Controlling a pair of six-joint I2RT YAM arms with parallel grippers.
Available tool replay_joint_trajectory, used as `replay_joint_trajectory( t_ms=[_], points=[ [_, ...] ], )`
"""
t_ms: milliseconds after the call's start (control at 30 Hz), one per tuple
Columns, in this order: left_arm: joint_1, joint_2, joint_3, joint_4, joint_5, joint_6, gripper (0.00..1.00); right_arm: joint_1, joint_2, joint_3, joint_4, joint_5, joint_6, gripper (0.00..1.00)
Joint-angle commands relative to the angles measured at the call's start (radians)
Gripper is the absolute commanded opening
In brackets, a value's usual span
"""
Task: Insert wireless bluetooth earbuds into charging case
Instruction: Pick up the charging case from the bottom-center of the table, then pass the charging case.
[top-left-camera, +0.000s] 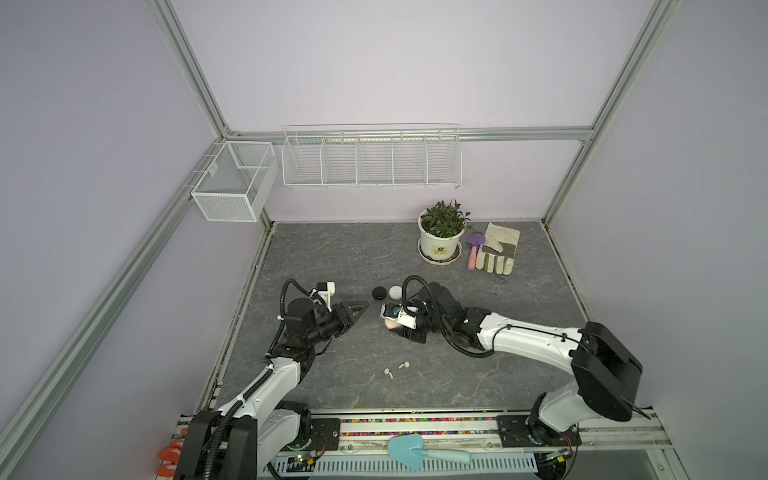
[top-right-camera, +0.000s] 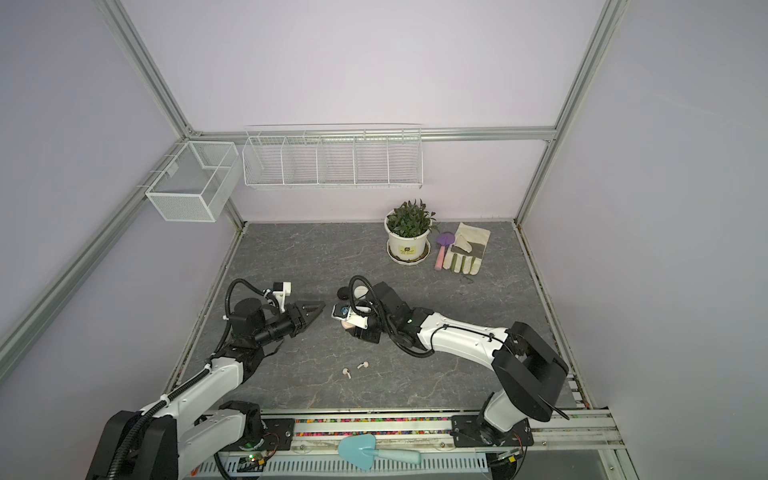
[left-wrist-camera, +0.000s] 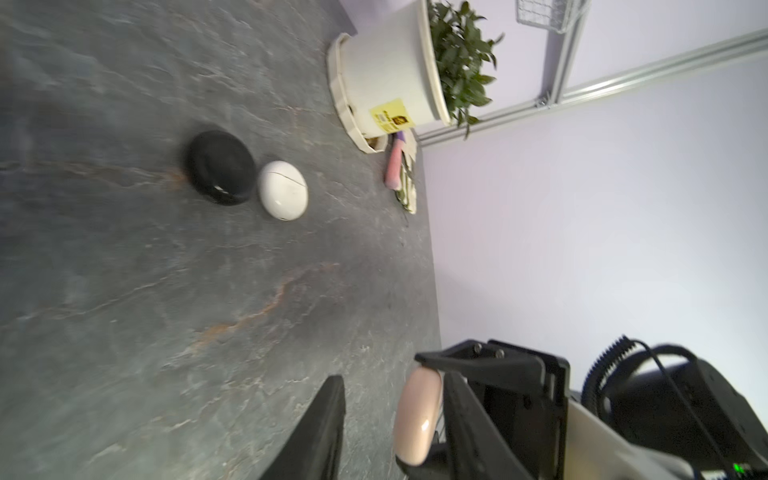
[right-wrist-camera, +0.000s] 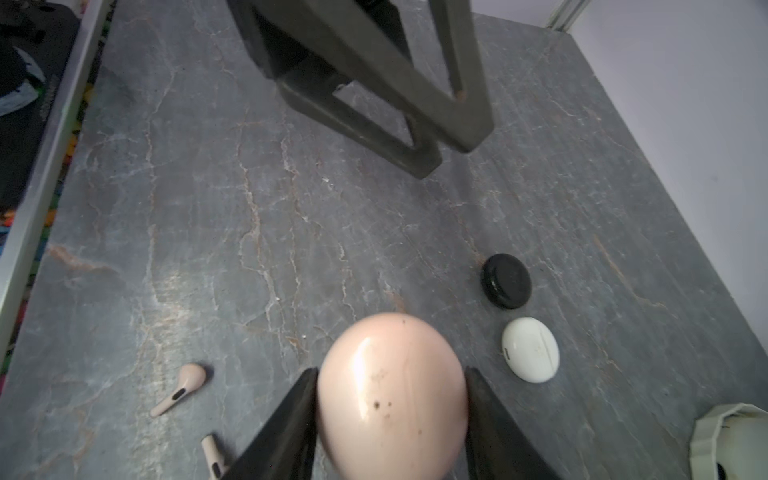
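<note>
While the right tool clamps the shut pale pink charging case by its two sides near the middle of the tabletop, the two pale pink earbuds lie loose toward the front edge. One earbud sits just beside the other earbud, both well apart from the case. The left tool points at the right one without touching it. Its jaws are a narrow gap apart, with nothing between them. Toward the back edge, a black case and a white case sit side by side, both shut.
</note>
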Motion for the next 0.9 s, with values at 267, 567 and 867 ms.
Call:
replay_joint_trajectory(
  t_ms=[267,567,867],
  points=[
    [-0.117,0.085,-0.021,0.329,0.088,-0.066,0.41,-0.013,-0.074,-0.041,0.126,0.039,0.004,0.26],
    [-0.166,0.228,-0.017,0.514,0.099,-0.125,0.43,-0.01,-0.093,-0.044,0.157,0.039,0.002,0.26],
    [-0.193,0.354,0.009,0.721,0.125,-0.192,0.39,0.002,-0.098,-0.032,0.159,0.024,0.006,0.26]
  ],
)
